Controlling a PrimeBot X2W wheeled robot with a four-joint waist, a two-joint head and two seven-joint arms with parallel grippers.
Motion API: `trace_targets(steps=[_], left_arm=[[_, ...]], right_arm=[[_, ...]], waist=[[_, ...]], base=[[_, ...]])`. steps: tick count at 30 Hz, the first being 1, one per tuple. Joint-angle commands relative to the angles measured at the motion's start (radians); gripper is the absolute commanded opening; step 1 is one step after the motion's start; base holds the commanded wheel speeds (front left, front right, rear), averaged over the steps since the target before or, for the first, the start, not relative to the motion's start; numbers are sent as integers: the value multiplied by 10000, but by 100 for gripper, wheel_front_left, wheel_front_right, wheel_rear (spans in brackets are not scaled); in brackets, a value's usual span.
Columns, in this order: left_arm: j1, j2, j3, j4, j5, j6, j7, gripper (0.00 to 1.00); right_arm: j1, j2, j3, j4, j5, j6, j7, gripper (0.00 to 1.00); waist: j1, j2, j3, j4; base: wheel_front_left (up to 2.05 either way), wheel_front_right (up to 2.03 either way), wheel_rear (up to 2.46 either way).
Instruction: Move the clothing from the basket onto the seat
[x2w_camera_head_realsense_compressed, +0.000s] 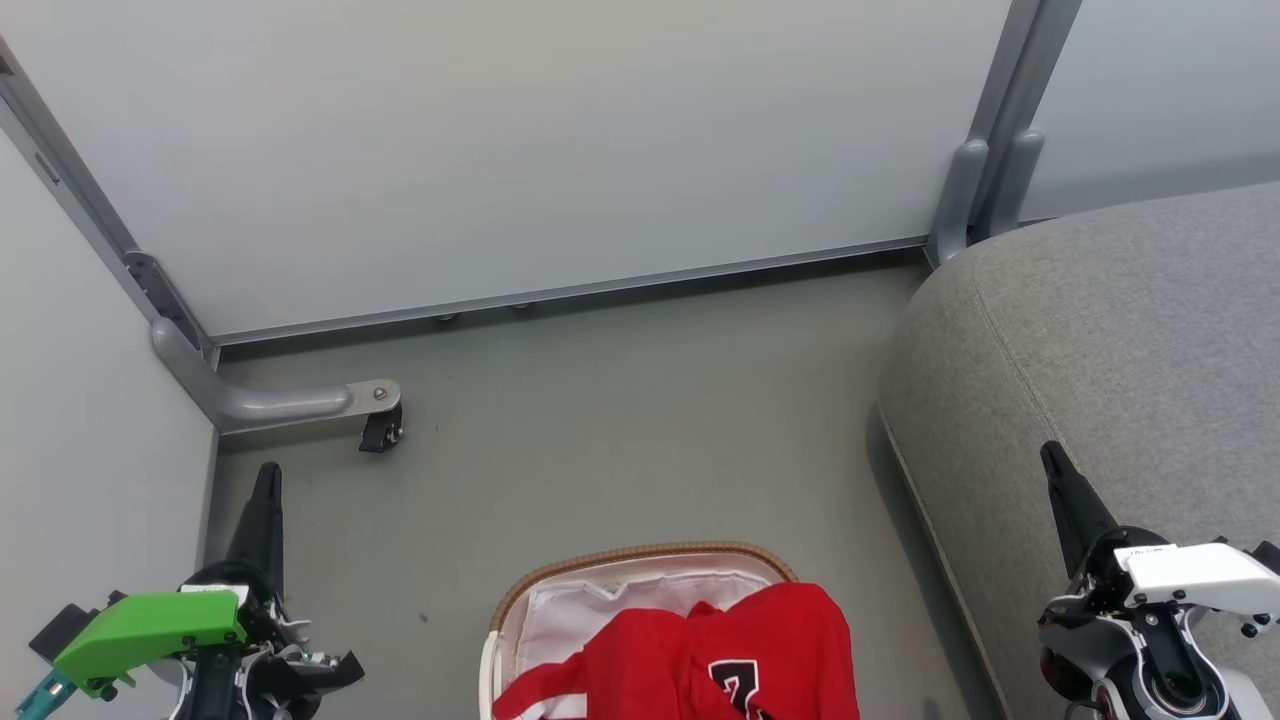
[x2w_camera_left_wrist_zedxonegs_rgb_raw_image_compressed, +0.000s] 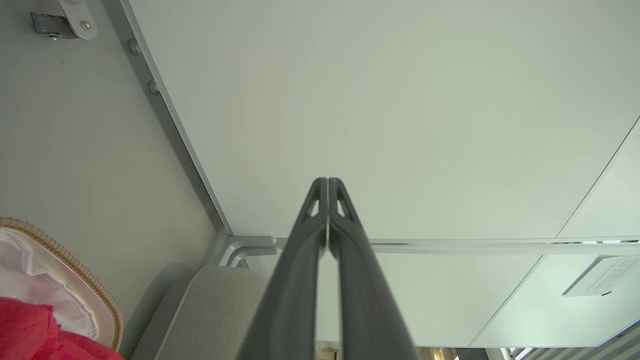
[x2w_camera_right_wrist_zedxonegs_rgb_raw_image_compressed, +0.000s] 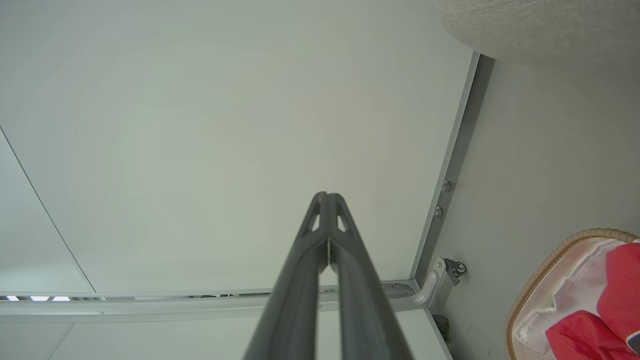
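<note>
Red clothing (x2w_camera_head_realsense_compressed: 720, 650) with a black-and-white number lies heaped in the basket (x2w_camera_head_realsense_compressed: 640, 553), an oval with a brown woven rim and white liner, at the bottom middle of the head view. The grey seat (x2w_camera_head_realsense_compressed: 1130, 340) fills the right side. My left gripper (x2w_camera_head_realsense_compressed: 266, 478) stands shut at the lower left, over the floor and apart from the basket. Over the seat's near part at the lower right, my right gripper (x2w_camera_head_realsense_compressed: 1050, 455) is shut too, with nothing in it. The left wrist view has the fingertips (x2w_camera_left_wrist_zedxonegs_rgb_raw_image_compressed: 327, 182) pressed together, the basket (x2w_camera_left_wrist_zedxonegs_rgb_raw_image_compressed: 75, 270) and clothing (x2w_camera_left_wrist_zedxonegs_rgb_raw_image_compressed: 30, 325) at its lower left. In the right wrist view, the tips (x2w_camera_right_wrist_zedxonegs_rgb_raw_image_compressed: 326, 196) meet likewise, with basket (x2w_camera_right_wrist_zedxonegs_rgb_raw_image_compressed: 550, 260) and clothing (x2w_camera_right_wrist_zedxonegs_rgb_raw_image_compressed: 620, 285).
Pale partition panels (x2w_camera_head_realsense_compressed: 520, 150) close off the back and left. A grey bracket with a black caster (x2w_camera_head_realsense_compressed: 380, 428) juts onto the floor at the left. A metal post (x2w_camera_head_realsense_compressed: 985, 180) stands by the seat's far corner. Bare grey floor (x2w_camera_head_realsense_compressed: 640, 420) lies between the panels, the basket and the seat.
</note>
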Motion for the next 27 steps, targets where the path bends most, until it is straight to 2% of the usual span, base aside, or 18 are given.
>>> trace_targets(steps=[1, 27], left_arm=[[-40, 10, 49, 0, 43, -54, 42, 0], [-45, -14, 78, 2, 76, -54, 76, 0]], right_arm=[[117, -17, -36, -1, -35, 8, 43, 0], [110, 12, -78, 2, -76, 8, 63, 0]], waist=[[0, 0, 0, 0], [0, 0, 0, 0]], base=[[0, 0, 0], [0, 0, 0]])
